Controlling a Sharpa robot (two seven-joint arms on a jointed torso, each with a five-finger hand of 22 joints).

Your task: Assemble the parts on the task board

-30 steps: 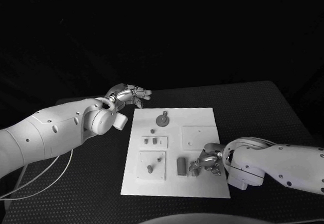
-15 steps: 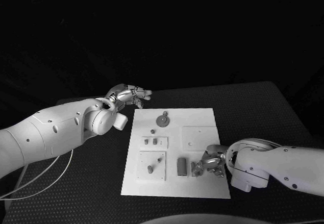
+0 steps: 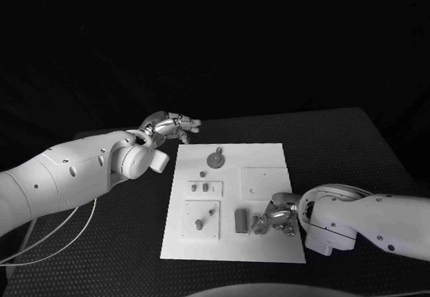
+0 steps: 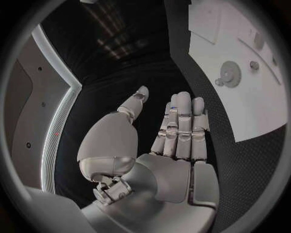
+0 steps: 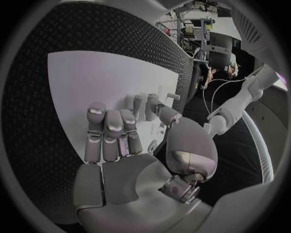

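Note:
The white task board (image 3: 265,244) lies mid-table. On it are a grey gear (image 3: 216,160), five small pegs (image 3: 201,186), a taller grey block (image 3: 241,220) and a small part (image 3: 259,228). My right hand (image 3: 279,218) hovers low over the board's near right area, its fingertips beside the small part and block. In the right wrist view this hand (image 5: 118,145) has bent fingers over the board (image 5: 79,82), with the thumb close to the grey parts (image 5: 148,104); contact is unclear. My left hand (image 3: 171,126) stays off the board's far left corner, fingers spread and holding nothing. The left wrist view shows it (image 4: 172,141) flat beside the board (image 4: 254,111) and gear (image 4: 230,74).
A raised square plate (image 3: 264,181) sits on the board's right half and another (image 3: 202,220) with pegs on its near left. Black textured table (image 3: 105,264) surrounds the board. A white cable (image 3: 55,246) trails under the left arm.
My right hand has shifted slightly toward the board's near edge, staying by the small part. The left hand has not moved.

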